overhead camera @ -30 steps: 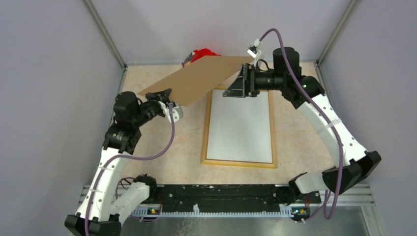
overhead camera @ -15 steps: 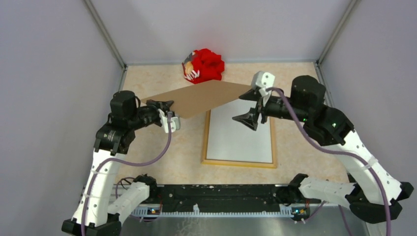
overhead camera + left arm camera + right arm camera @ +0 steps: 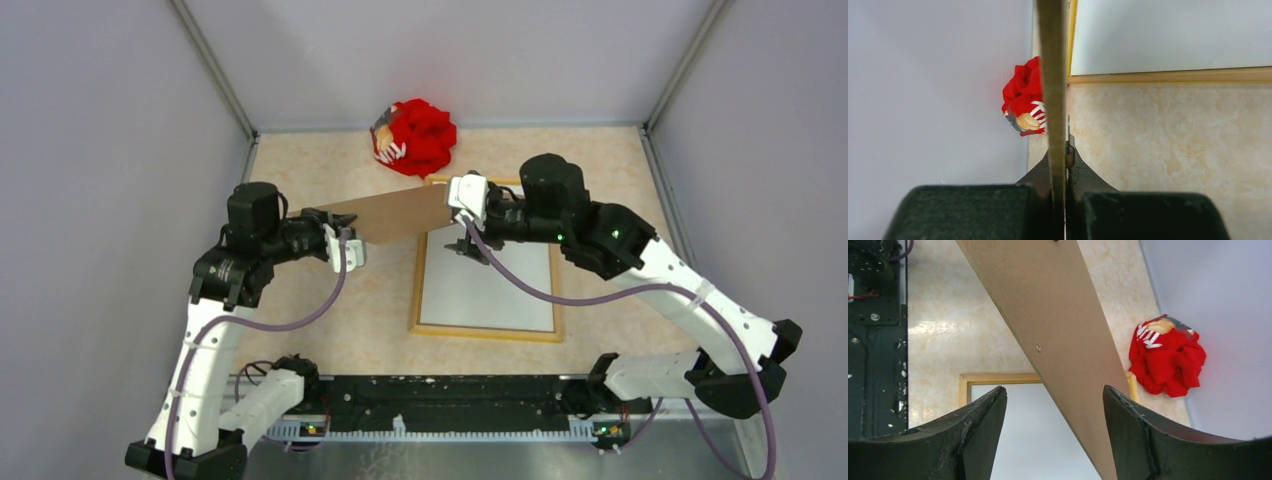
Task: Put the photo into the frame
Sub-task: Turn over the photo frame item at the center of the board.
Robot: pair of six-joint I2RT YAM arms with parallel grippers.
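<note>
Here, the frame (image 3: pixel 418 290) lies flat on the table (image 3: pixel 330 300). Left of it my left gripper (image 3: pixel 1058 160) pinches the brown backing board (image 3: pixel 395 212), which reaches over its far-left corner; my right gripper (image 3: pixel 1055 395) spreads wide astride that end.

The frame (image 3: pixel 486 331), a thin rectangle showing light wood-coloured edges, lies flat just nearer than and slightly right of the red cloth bundle (image 3: pixel 415 135), one short end toward the bundle, and a plain white sheet (image 3: pixel 490 285) fills its opening, though whether that is the photo face down cannot be told.
</note>
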